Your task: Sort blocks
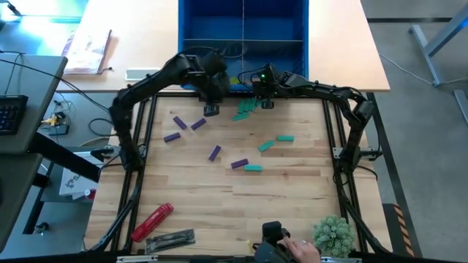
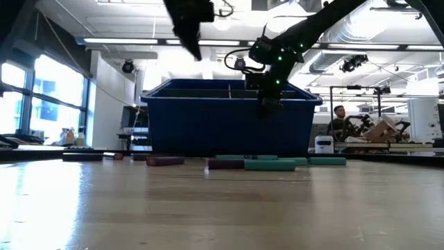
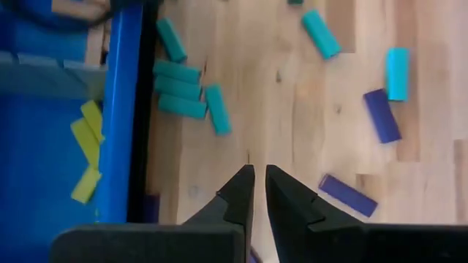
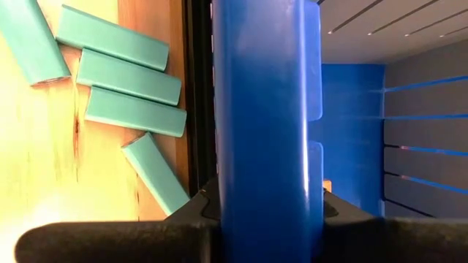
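- Fingers of our left gripper (image 3: 259, 191) stand nearly together, holding nothing, above bare wood beside the blue bin (image 1: 243, 44).
- Our right gripper (image 1: 265, 100) is clamped on the bin's near wall.
- Teal blocks (image 4: 121, 73) crowd that wall; purple blocks (image 1: 197, 124) lie scattered, leaving open table (image 1: 219, 212) nearer us.
- Yellow blocks (image 3: 88, 150) lie inside the bin.

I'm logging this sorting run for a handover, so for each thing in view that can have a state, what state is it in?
left gripper: shut, empty, above the table by the bin.
right gripper: clamped on the blue bin front wall.
teal blocks: lying loose on the table, several clustered by the bin.
purple blocks: lying scattered on the table.
yellow-green blocks: already inside the bin.
red tool: lying near the table's front edge.
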